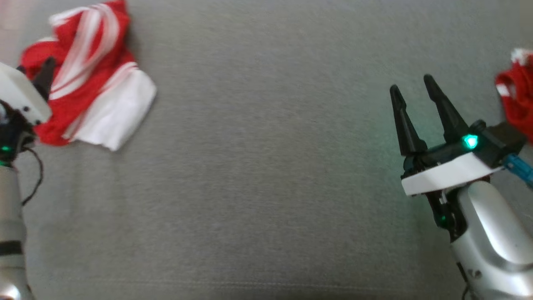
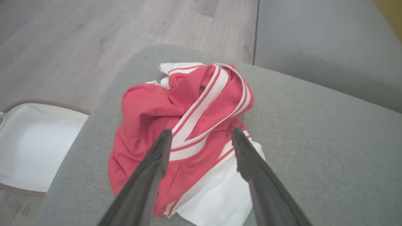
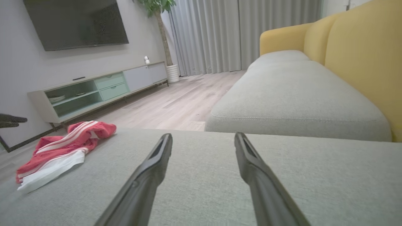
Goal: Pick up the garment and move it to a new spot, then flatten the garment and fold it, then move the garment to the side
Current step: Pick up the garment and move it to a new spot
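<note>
The garment (image 1: pixel 91 83) is a crumpled red piece with white stripes and a white panel, lying at the far left corner of the grey cushion (image 1: pixel 266 166). In the left wrist view my left gripper (image 2: pixel 201 135) is open just above the garment (image 2: pixel 188 119), its fingers straddling a striped fold without touching it. One left finger (image 1: pixel 45 75) shows over the cloth's left side. My right gripper (image 1: pixel 411 82) stands open and empty over bare cushion at the right. The right wrist view has the garment (image 3: pixel 62 141) far left of those open fingers (image 3: pixel 203 135).
Another red-and-white cloth (image 1: pixel 518 100) lies at the cushion's right edge. A white basket (image 2: pixel 31 141) sits on the wood floor beside the garment's corner. A gap separates a grey sofa seat (image 3: pixel 292 94) with a yellow back (image 3: pixel 361 62) from the cushion.
</note>
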{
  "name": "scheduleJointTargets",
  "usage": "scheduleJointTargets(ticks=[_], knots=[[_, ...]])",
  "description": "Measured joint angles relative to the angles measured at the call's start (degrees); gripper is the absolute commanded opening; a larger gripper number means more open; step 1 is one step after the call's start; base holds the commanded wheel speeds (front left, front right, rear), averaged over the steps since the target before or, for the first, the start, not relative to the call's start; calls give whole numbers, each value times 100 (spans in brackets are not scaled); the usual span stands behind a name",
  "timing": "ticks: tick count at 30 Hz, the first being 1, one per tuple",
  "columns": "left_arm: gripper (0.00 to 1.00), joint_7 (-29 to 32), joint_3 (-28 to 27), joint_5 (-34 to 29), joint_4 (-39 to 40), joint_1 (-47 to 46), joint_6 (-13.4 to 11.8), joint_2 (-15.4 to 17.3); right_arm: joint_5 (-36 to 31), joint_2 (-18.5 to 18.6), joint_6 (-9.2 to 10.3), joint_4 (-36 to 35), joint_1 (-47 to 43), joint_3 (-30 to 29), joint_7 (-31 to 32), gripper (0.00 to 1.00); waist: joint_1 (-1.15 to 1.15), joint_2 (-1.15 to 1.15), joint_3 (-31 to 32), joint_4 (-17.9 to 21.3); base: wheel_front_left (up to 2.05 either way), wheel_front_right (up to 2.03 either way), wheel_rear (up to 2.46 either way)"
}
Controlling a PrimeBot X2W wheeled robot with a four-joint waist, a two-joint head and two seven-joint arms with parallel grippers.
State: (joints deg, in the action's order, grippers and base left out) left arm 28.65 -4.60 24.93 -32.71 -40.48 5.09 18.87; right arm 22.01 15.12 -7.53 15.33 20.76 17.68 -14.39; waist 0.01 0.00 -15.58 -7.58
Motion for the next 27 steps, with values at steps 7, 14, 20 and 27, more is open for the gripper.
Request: scheduleJointTargets(ticks=[7,14,20,27], knots=[[100,5,-175,63,-1047,-236,-65,309,111,5,0,-38,249,26,-8,100,0,0,-500,555,0,0,0],[100,87,-92,-25,-1768,-402,-53,469,112,8,0,-65,275,4,-9,100,-1,0,-846,879,0,0,0],[0,-30,38,-25,-2075,-578,33,493,111,5,0,-29,324,-7,-9,100,-1,0,-769,843,0,0,0],[0,-421,414,-182,-2105,-581,156,501,111,-27,0,96,311,7,-21,100,-1,0,-415,772,0,0,0]])
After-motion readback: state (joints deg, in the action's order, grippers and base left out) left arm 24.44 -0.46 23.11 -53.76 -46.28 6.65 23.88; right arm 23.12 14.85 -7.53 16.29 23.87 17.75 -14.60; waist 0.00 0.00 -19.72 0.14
